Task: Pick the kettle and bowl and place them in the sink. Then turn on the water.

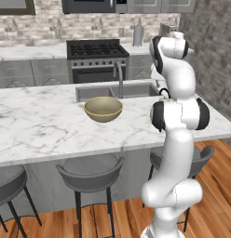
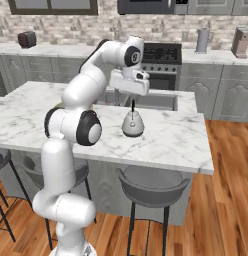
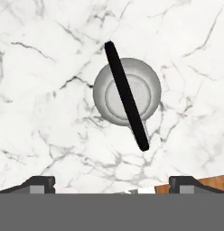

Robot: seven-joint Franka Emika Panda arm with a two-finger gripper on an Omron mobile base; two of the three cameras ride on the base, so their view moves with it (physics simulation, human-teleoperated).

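Your end effector [image 3: 112, 182] hangs above the white marble desk [image 2: 176, 135] with its two dark fingertips [image 3: 39, 182] spread wide apart and nothing between them. Looking down through the hand view, you see the kettle [image 3: 127, 91] directly below and a little ahead of the end effector, standing upright on the desk, its thin black handle [image 3: 126, 95] running slantwise across the round pale lid; the fingertips sit well clear of it on either side, not touching. From the right base view, the kettle [image 2: 132, 124] stands just under the white hand, its handle rising toward it, with a gap between the two. Beyond the end effector, farther from the base, the sink [image 2: 161, 101] is sunk into the desk, close behind the kettle. In the left base view you find the sink [image 1: 96, 92] with its tall curved faucet [image 1: 118, 76], and the bowl [image 1: 103, 109] sitting upright on the desk just in front of the sink's near edge, well off to the left of the end effector and apart from the kettle. Stools [image 1: 91, 174] stand below the desk's near edge, under where you are working.
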